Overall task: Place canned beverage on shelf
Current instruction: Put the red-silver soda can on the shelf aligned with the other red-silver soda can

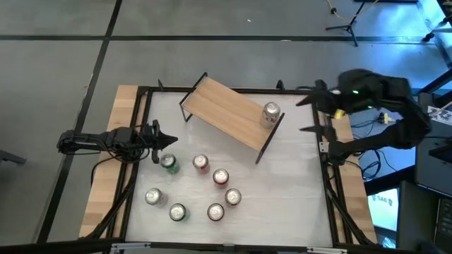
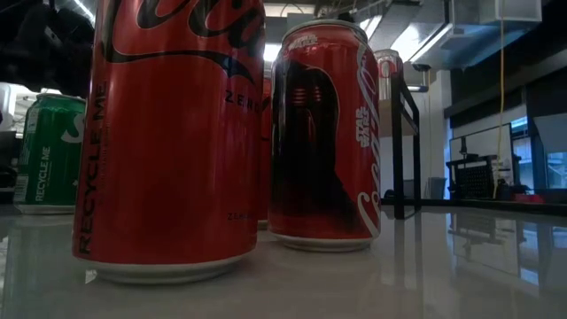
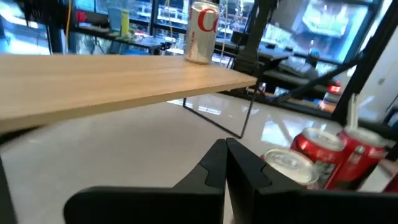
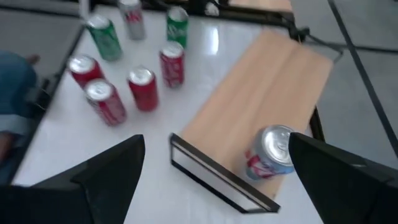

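With one can [image 1: 271, 113] standing at the shelf's [image 1: 226, 113] right end, right of frame centre, the right gripper [image 1: 319, 107] hangs beside it, fingers apart; left gripper [image 1: 161, 138] pinched together. Next likely: fetching another can [image 1: 201, 164].

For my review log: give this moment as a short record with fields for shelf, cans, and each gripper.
shelf: light-wood board on black legs, set at an angle on the table
can on shelf: one, upright near its right end
cans on table: seven, clustered in front of the shelf
left gripper: shut, empty, beside a green can
right gripper: open, empty, right of the shelf
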You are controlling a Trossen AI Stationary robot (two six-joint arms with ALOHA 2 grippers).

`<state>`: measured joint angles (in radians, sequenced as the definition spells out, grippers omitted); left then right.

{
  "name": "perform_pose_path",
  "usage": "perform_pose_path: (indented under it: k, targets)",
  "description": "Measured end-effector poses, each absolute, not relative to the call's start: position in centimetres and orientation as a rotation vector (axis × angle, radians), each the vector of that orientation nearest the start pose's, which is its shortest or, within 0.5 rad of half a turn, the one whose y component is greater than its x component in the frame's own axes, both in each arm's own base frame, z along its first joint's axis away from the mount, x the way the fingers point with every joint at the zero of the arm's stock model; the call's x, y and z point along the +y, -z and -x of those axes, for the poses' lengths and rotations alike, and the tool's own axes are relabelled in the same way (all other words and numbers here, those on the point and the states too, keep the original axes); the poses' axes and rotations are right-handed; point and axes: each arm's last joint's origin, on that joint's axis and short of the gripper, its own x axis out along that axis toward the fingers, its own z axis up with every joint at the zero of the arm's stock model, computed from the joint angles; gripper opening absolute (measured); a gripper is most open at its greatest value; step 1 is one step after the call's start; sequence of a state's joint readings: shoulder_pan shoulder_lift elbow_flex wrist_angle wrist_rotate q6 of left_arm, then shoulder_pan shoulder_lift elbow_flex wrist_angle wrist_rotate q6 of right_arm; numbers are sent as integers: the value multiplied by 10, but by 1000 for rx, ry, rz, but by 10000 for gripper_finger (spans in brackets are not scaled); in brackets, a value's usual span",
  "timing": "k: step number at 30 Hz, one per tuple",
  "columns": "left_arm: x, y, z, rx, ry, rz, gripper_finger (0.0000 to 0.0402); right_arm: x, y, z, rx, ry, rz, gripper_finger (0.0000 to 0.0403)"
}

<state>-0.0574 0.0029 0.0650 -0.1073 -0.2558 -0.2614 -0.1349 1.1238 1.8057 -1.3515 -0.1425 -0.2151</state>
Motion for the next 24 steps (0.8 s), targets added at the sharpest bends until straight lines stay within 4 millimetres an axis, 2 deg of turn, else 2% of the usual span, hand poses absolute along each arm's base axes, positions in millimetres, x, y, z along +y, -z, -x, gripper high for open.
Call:
perform_pose_path:
  k: [2, 5, 10, 14, 18, 24]
  targets:
    - [2, -177, -93, -7, -201, 301, 0, -7, -485, -125, 628, -113, 119, 392]
    - [1, -182, -93, -58, -164, 359, 0, 1, -477, -128, 574, -167, 134, 392]
    - [-2, -192, -93, -133, -17, 377, 0, 11, -435, -133, 532, -229, 154, 392]
    - [-4, -197, -92, -172, 61, 394, 0, 14, -398, -127, 497, -200, 123, 392]
    - [-4, -198, -92, -183, 67, 423, 0, 13, -367, -122, 437, -183, 101, 392]
    - [-3, -198, -92, -194, 10, 425, 0, 12, -334, -113, 316, -177, 100, 392]
